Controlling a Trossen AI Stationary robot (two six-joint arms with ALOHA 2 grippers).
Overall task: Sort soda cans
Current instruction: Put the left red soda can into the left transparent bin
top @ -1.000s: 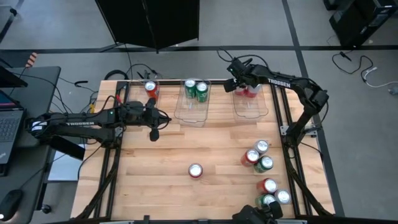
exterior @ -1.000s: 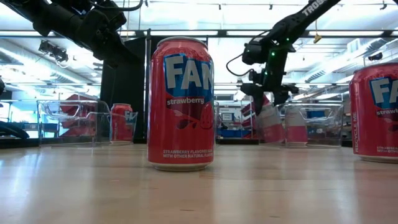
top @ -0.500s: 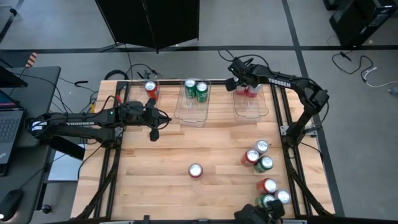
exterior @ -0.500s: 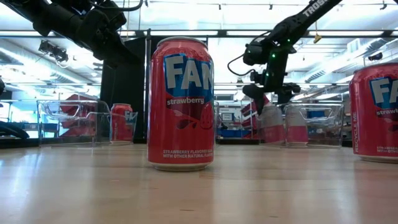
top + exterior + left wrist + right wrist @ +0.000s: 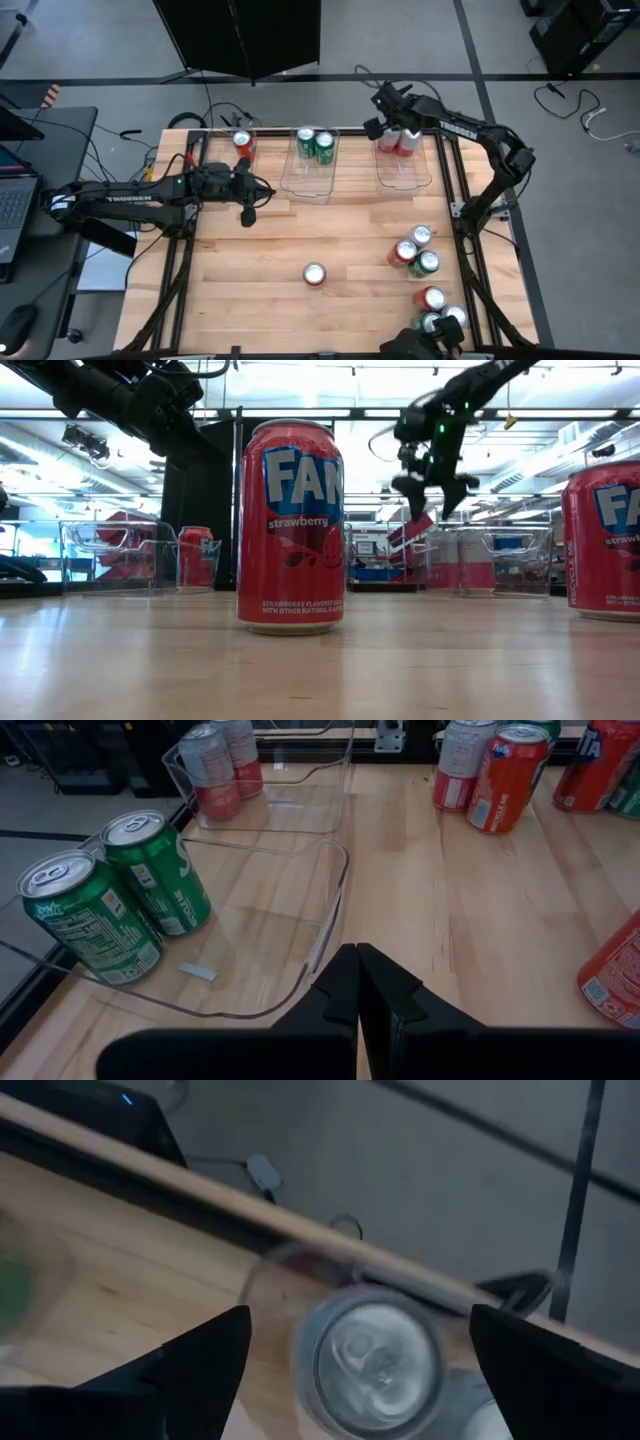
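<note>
Right pincer (image 5: pixel 383 122), jaws spread and empty, hangs above the right bin (image 5: pixel 404 172), where silver-white cans (image 5: pixel 400 142) stand: a drop-off step, judged complete. Left pincer (image 5: pixel 249 213) waits closed mid-desk. Next: fetch from the unsorted cans (image 5: pixel 416 250).

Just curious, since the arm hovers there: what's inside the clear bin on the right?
Two silver-white cans stand in the right bin, under the open right gripper. The arm hides part of the bin.
</note>
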